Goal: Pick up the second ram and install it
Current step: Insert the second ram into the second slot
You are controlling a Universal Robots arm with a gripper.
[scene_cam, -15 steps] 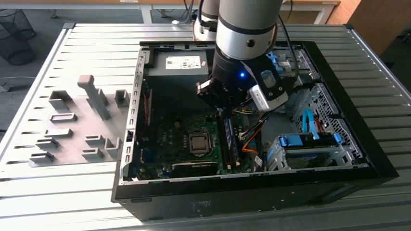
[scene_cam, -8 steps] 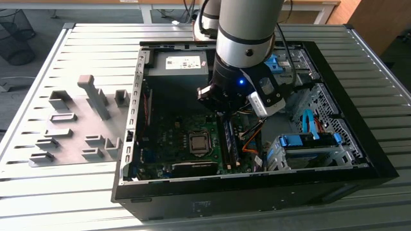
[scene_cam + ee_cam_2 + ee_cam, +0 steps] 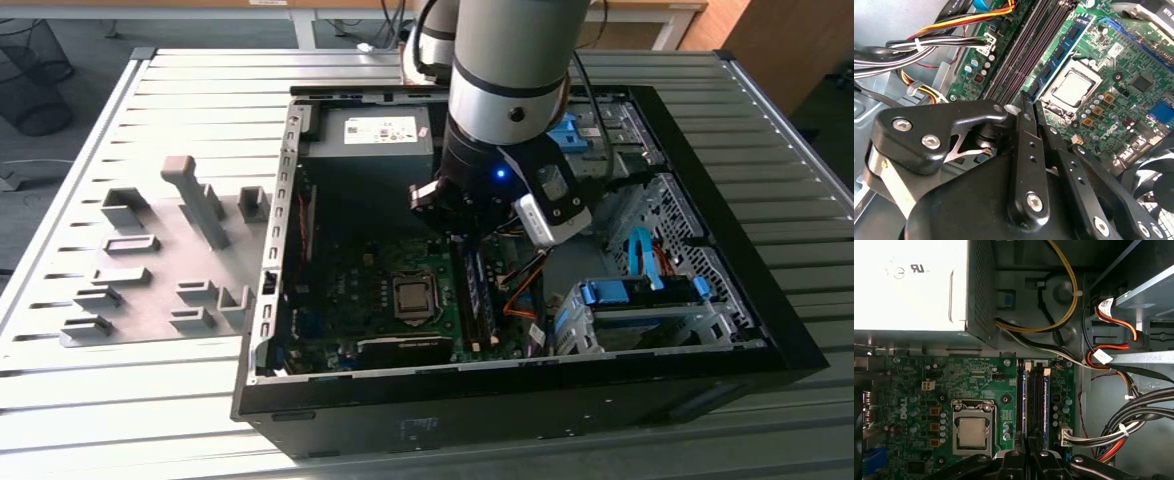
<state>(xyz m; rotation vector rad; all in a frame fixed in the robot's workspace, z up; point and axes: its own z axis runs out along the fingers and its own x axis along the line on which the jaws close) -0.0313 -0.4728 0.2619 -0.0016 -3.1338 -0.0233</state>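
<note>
Reaching down into the open PC case (image 3: 747,330) at centre frame, gripper (image 3: 1026,442) fingers pressed together over the black memory slots (image 3: 1038,405), second ram (image 3: 1061,50) seated beside the CPU socket (image 3: 973,432).

Green motherboard (image 3: 979,385), black case (image 3: 747,330), grey ribbed table (image 3: 134,400)

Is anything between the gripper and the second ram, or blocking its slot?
Nothing visible. The blue-green memory stick with black chips stands in the row of black motherboard slots beside the silver processor, and the black gripper sits right over its end. The orange and yellow cables lie off to the side.
</note>
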